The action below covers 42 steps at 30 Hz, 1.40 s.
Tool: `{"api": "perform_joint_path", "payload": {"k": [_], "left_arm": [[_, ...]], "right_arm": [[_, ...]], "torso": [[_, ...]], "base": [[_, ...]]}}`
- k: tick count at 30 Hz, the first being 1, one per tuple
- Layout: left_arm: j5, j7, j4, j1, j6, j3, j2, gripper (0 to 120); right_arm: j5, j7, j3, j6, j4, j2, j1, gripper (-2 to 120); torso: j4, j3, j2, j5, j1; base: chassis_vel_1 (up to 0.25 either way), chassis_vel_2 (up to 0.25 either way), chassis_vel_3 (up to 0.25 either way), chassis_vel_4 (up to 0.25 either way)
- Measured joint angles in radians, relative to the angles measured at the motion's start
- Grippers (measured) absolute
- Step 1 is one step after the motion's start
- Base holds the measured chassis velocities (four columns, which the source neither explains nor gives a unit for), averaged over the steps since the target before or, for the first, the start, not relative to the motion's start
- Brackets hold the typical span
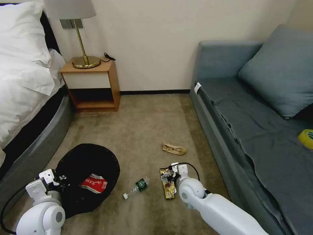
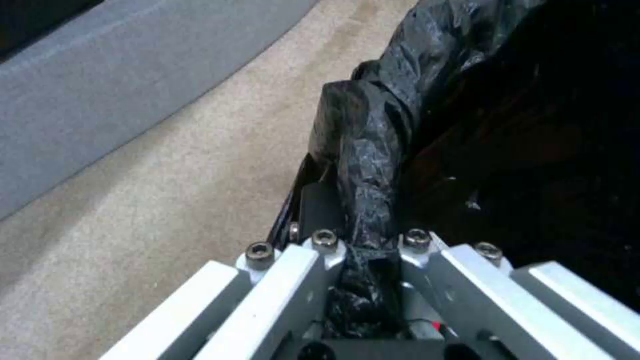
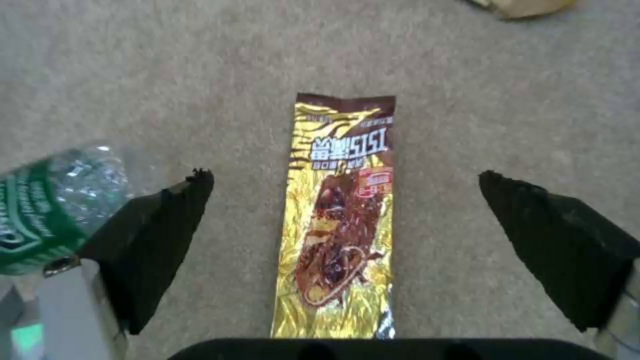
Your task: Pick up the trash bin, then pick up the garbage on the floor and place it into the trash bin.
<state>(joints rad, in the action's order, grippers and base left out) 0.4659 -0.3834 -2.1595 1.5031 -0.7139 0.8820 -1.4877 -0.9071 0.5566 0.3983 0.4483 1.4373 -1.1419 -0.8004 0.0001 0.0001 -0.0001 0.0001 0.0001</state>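
The black-bagged trash bin (image 1: pixel 86 169) sits at lower left with a red-and-white wrapper (image 1: pixel 94 183) inside it. My left gripper (image 1: pixel 57 181) is shut on the trash bin's bagged rim (image 2: pixel 363 200). On the carpet lie a clear bottle with a green label (image 1: pixel 138 186), a brown-gold wrapper (image 1: pixel 167 183) and a crumpled tan wrapper (image 1: pixel 174 148). My right gripper (image 3: pixel 347 200) hangs open just above the brown-gold wrapper (image 3: pixel 340 220), one finger on each side, with the bottle (image 3: pixel 53 205) beside one finger.
A grey sofa (image 1: pixel 260 130) with a yellow tape roll (image 1: pixel 306 137) runs along the right. The bed (image 1: pixel 22 98) and its grey base (image 2: pixel 133 75) line the left. A wooden nightstand with a lamp (image 1: pixel 91 85) stands at the back wall.
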Motion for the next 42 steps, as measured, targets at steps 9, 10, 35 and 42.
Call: {"api": "perform_joint_path", "payload": {"k": [9, 10, 35, 42], "left_arm": [[-0.002, 0.001, 0.001, 0.007, 0.004, 0.005, 0.0, 2], [-0.002, 0.001, 0.0, 0.007, 0.004, 0.005, 0.0, 2], [-0.005, 0.001, -0.019, 0.026, 0.01, 0.008, 0.009, 2], [-0.007, 0.001, -0.018, 0.027, 0.015, 0.006, 0.009, 2]], "right_arm": [[0.074, -0.051, 0.035, -0.04, -0.129, -0.046, 0.015, 100], [0.082, -0.054, 0.037, -0.046, -0.142, -0.049, 0.014, 100], [0.203, -0.121, 0.045, -0.149, -0.382, -0.131, 0.03, 100], [0.231, -0.129, 0.038, -0.17, -0.41, -0.142, 0.027, 100]], "torso": [[0.0, 0.0, 0.0, -0.0001, 0.0], [0.0, 0.0, 0.0, -0.0002, 0.0], [-0.0001, 0.0, 0.0, -0.0002, 0.0], [-0.0001, 0.0, 0.0, -0.0001, 0.0]], "base": [[0.0, 0.0, 0.0, 0.0], [0.0, 0.0, 0.0, 0.0], [0.0, 0.0, 0.0, 0.0], [0.0, 0.0, 0.0, 0.0]]}}
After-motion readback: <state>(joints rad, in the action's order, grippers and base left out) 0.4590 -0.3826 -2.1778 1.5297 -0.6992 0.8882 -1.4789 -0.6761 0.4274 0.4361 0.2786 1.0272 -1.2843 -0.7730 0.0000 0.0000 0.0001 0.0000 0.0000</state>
